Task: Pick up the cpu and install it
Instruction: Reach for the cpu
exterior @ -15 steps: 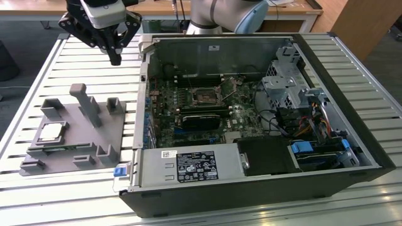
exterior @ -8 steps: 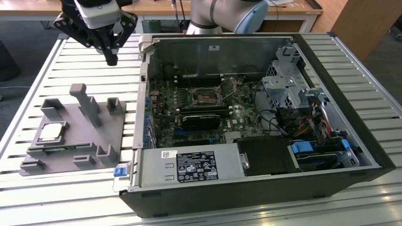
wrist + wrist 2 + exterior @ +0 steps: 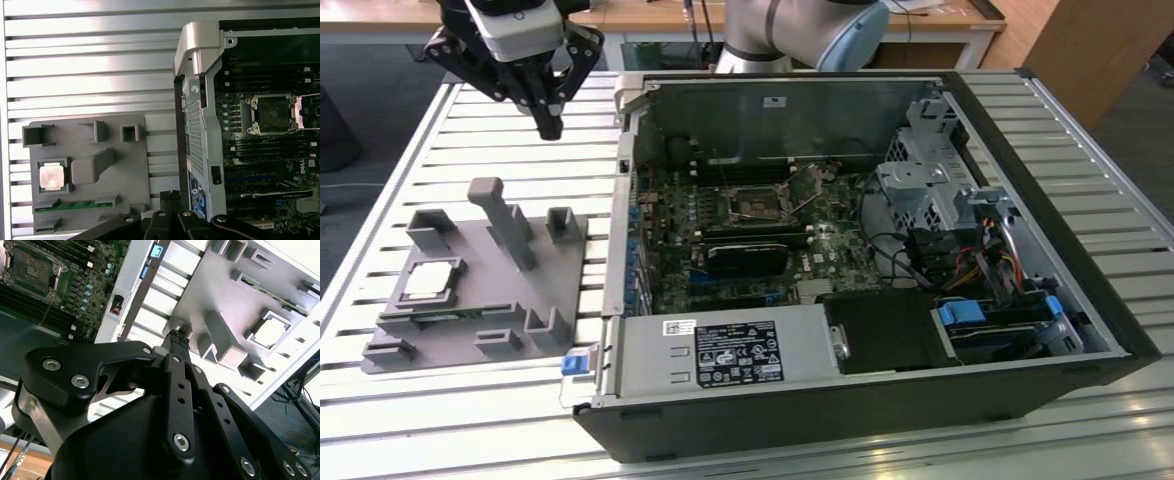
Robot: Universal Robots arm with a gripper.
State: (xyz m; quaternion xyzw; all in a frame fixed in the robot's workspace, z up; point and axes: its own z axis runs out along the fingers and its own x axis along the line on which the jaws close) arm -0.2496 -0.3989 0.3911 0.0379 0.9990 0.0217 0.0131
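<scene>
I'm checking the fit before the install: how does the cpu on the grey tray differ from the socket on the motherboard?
The cpu is pale and silvery; the socket is dark, with a metal frame. The cpu lies in a recess of the grey tray, outside the case; the socket sits on the motherboard inside the open case. Both are square and face up.

cpu [image 3: 430,281] uncovered, tall tray post [image 3: 504,222] nearby
</scene>
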